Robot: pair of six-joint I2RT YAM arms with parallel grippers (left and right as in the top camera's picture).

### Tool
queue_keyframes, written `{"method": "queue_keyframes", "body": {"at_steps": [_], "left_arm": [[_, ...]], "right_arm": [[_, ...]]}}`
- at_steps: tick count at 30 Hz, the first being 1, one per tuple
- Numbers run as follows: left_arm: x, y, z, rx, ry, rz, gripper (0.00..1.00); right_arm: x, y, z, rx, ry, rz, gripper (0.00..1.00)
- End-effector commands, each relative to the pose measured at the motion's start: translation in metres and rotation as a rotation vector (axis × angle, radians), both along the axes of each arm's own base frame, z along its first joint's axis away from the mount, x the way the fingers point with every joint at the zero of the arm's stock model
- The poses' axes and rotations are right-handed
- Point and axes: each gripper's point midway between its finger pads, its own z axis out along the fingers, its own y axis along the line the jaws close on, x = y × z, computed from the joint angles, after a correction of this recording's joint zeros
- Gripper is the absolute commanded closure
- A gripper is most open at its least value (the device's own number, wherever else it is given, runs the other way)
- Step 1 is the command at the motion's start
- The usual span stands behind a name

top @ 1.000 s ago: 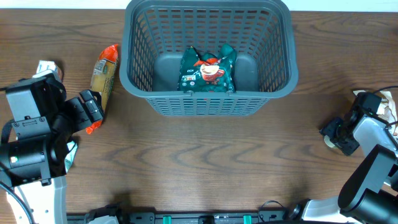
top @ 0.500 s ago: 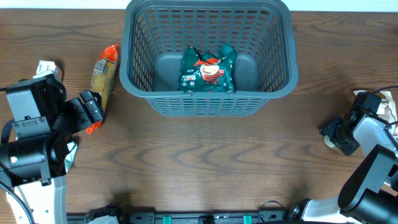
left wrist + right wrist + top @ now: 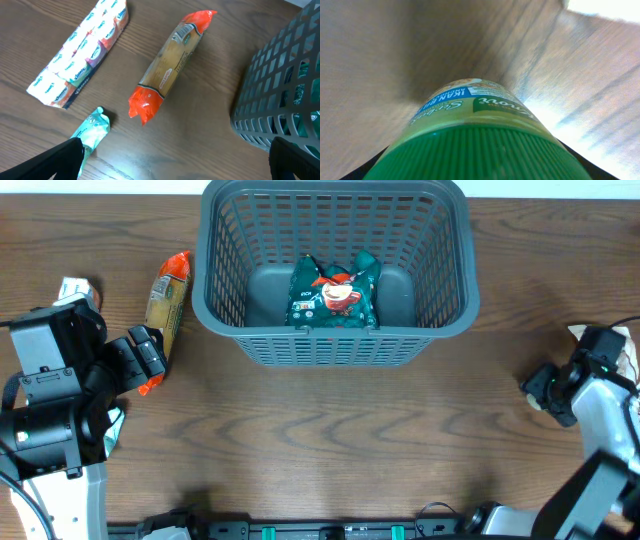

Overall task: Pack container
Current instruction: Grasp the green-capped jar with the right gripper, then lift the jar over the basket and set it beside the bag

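Container (image 3: 335, 345) holding a green packet (image 3: 333, 295). Spread wide apart, left claw (image 3: 175, 160) near orange packet (image 3: 170, 70); clamped on green-lidded jar (image 3: 470, 135), right claw (image 3: 538, 388) far right.

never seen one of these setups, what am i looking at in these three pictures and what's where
These are two robot arms at a wooden table, each ending in a two-finger gripper. The wide picture comes from a camera fixed above the table. The other two come from small cameras on each wrist.

From above, the container, a big grey basket, sits at the far middle with a green packet inside. The left gripper is open and empty. Its camera looks down at an orange-ended packet, a white printed pack and a small teal sachet, all lying on the table beside the basket.

The right gripper is off to the right. Its camera is filled by a green-lidded jar sitting between its fingers, which it appears to hold.
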Motion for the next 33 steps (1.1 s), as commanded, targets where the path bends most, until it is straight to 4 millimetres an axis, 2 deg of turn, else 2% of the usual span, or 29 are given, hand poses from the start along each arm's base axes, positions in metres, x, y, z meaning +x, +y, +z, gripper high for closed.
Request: {"method": "queue_keyframes", "body": {"at_steps": [1, 8, 16, 18, 20, 23, 27, 31, 33], "left_arm": [[0.001, 0.004, 0.006, 0.001, -0.014, 0.025, 0.01], [0.001, 0.004, 0.006, 0.001, -0.014, 0.025, 0.01], [0.001, 0.004, 0.006, 0.003, -0.013, 0.022, 0.01], [0.001, 0.004, 0.006, 0.003, -0.013, 0.022, 0.02], [0.001, 0.004, 0.006, 0.003, -0.013, 0.022, 0.01], [0.001, 0.004, 0.006, 0.003, -0.013, 0.022, 0.01], [0.001, 0.003, 0.006, 0.0, -0.013, 0.019, 0.01], [0.001, 0.002, 0.006, -0.002, -0.013, 0.017, 0.01], [0.001, 0.002, 0.006, -0.002, -0.013, 0.017, 0.01]], "right_arm": [[0.02, 0.01, 0.04, -0.031, -0.121, 0.108, 0.99], [0.055, 0.049, 0.136, -0.083, -0.265, 0.39, 0.99], [0.09, 0.09, 0.274, -0.175, -0.432, 0.567, 0.99], [0.098, 0.106, 0.303, -0.205, -0.471, 0.647, 0.99], [0.105, 0.131, 0.322, -0.221, -0.496, 0.787, 0.99], [0.115, 0.187, 0.334, -0.237, -0.512, 1.079, 0.99], [0.124, 0.253, 0.334, -0.228, -0.537, 1.334, 0.99], [0.136, 0.31, 0.315, -0.204, -0.531, 1.492, 0.99], [0.142, 0.325, 0.296, -0.19, -0.488, 1.533, 0.99]]}}
